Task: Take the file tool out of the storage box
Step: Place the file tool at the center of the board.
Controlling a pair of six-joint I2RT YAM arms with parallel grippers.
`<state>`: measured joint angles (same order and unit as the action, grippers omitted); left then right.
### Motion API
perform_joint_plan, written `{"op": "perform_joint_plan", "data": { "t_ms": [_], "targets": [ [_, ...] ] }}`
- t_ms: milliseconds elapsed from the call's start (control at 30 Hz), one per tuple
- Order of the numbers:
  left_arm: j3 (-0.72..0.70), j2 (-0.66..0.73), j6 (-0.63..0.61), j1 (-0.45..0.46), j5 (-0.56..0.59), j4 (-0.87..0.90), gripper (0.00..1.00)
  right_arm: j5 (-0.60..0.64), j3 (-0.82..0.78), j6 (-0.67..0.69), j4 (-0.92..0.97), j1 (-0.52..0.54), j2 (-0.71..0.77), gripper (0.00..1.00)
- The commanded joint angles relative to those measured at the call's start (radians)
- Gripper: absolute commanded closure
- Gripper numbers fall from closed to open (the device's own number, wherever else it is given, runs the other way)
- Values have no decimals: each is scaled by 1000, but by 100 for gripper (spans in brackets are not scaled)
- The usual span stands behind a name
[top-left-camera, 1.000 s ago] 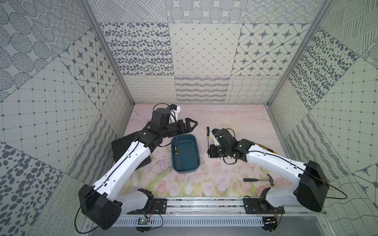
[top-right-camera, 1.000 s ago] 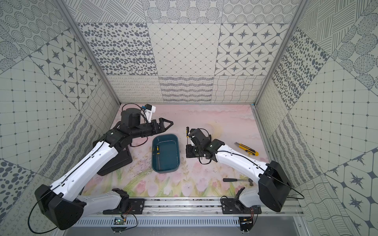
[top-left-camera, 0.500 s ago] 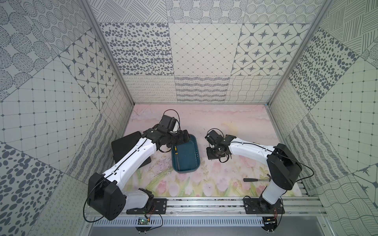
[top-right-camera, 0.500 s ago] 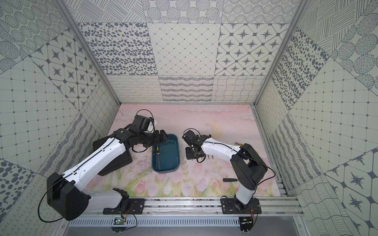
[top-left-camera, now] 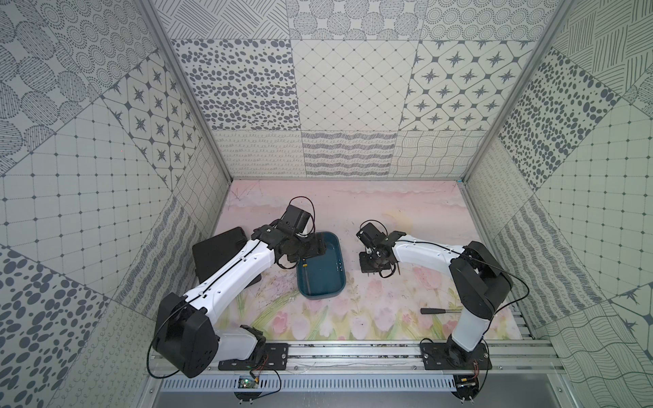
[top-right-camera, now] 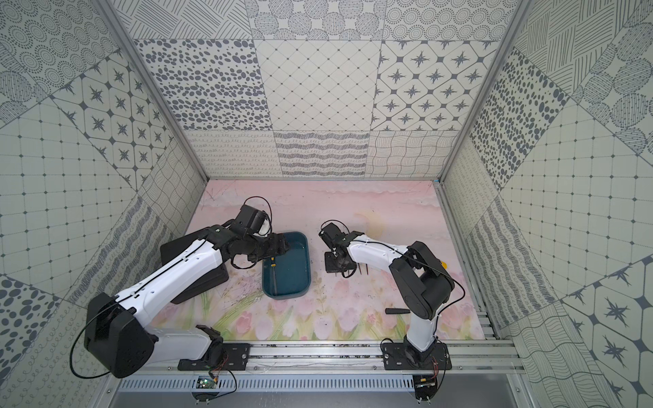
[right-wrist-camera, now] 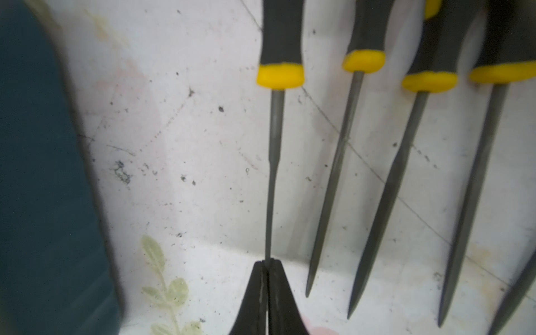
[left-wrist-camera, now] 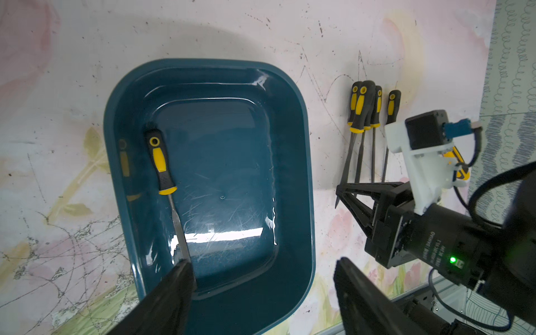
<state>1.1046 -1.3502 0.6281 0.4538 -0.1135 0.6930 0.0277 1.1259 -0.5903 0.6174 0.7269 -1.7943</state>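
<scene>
1. The left gripper [left-wrist-camera: 262, 262] is hanging over the teal box [left-wrist-camera: 309, 174] with its fingers standing wide apart, grasping nothing.
2. The file [left-wrist-camera: 164, 171] is lying flat inside the box, close along one long wall, directly below the left gripper.
3. One finger [left-wrist-camera: 174, 287] of the left gripper is covering the tip of the file's blade. I cannot tell whether it is touching. The other finger is showing past the opposite rim of the box.
4. The file's black-and-yellow handle is pointing away from the left gripper.
5. The right gripper [right-wrist-camera: 268, 265] is clenched, pinching the blade tip of a thin file [right-wrist-camera: 274, 145] that is lying outside the box.
6. Four more files [right-wrist-camera: 391, 188] are lying in a row just beside the thin file, on the side away from the box. Their handles are pointing away from the right gripper and their blades are fanning toward it.
7. The box is sitting on the flowered mat [top-left-camera: 353, 212], under the left gripper and just beside the right gripper.
8. A black case [top-left-camera: 215, 250] is lying behind the left gripper, partly under that arm.
9. A hammer [top-left-camera: 433, 311] is lying well apart from the right gripper, back near that arm's base.
</scene>
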Motion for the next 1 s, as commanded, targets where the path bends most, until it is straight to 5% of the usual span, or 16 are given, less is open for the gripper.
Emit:
{"op": "perform_joint_plan", "data": {
  "t_ms": [0, 400, 967],
  "targets": [
    [-3, -22, 5, 19, 47, 17, 21, 1, 25, 9, -31, -8, -29, 100],
    [8, -112, 11, 39, 120, 43, 28, 20, 38, 17, -42, -13, -60, 99],
    [85, -268, -8, 35, 213, 48, 34, 59, 37, 46, -42, -16, 3, 82]
  ]
}}
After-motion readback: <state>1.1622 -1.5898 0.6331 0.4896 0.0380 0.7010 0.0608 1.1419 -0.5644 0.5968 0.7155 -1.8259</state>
